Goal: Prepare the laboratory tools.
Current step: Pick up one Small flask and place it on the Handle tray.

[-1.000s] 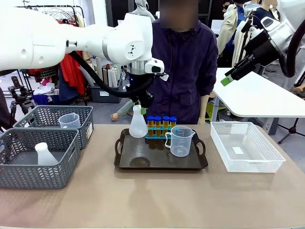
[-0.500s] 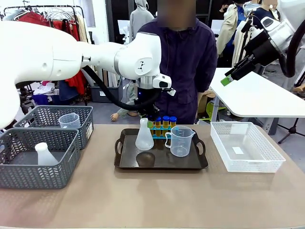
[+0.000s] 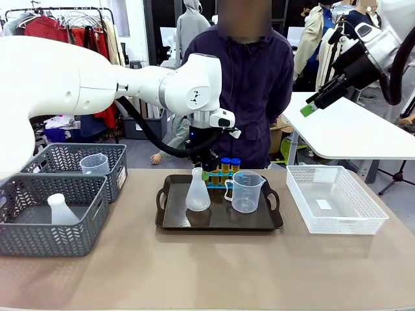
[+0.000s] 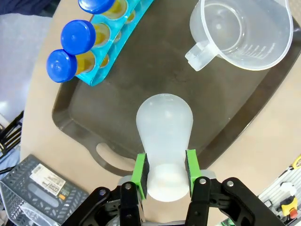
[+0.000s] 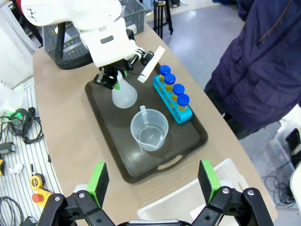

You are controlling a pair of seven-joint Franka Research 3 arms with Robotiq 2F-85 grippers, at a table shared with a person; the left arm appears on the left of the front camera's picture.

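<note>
Left gripper [image 4: 164, 172] clamps the neck of the conical flask [image 4: 164, 129], which stands on the dark tray [image 3: 266, 221] beside the beaker [image 3: 245, 192]. Flask looks light, thin plastic, smooth; the neck seems the best hold. Right gripper [image 5: 155, 181] open, empty, held high.

Likely a robot test lab: clothes rack [image 3: 58, 26], camera tripod [image 3: 23, 123], cables on floor [image 5: 16, 122].
</note>
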